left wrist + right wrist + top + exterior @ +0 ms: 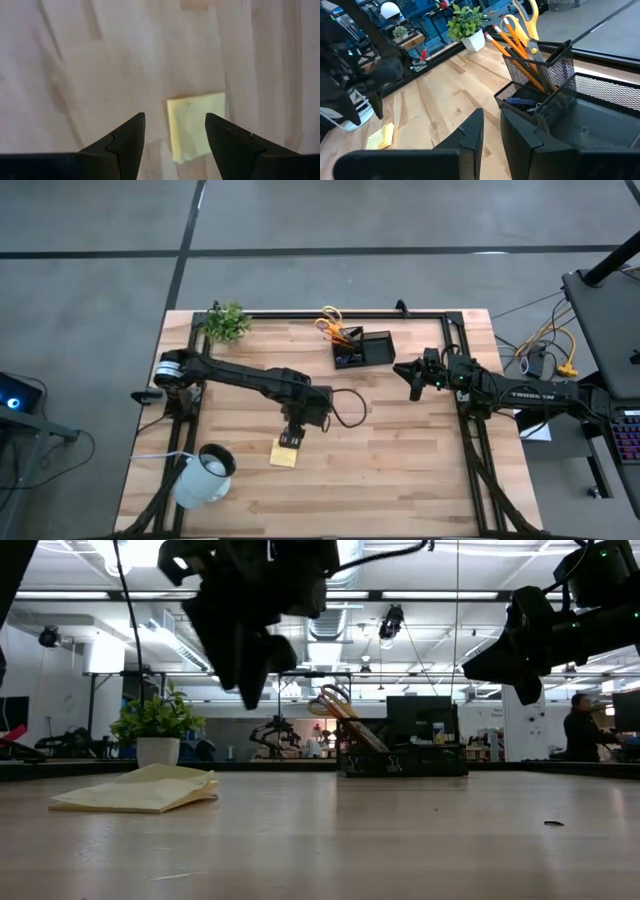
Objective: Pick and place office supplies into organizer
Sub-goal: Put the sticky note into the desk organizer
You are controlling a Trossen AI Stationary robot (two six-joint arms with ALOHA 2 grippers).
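Overhead: left gripper [290, 438] hangs over the sticky pad [284, 455] mid-worktop, well apart from the organizer [362, 349] at the far edge, where scissors [331, 323] and pencils [343, 337] already stand. Right gripper [414, 379] waits near the organizer, clear of the route; lamp [205, 474] and plant [226, 321] sit aside. Low view: the pad's top sheets curl, so the jaws could peel off pages only. Left wrist: jaws wide, framing the pad. Right wrist: jaws narrow, empty.
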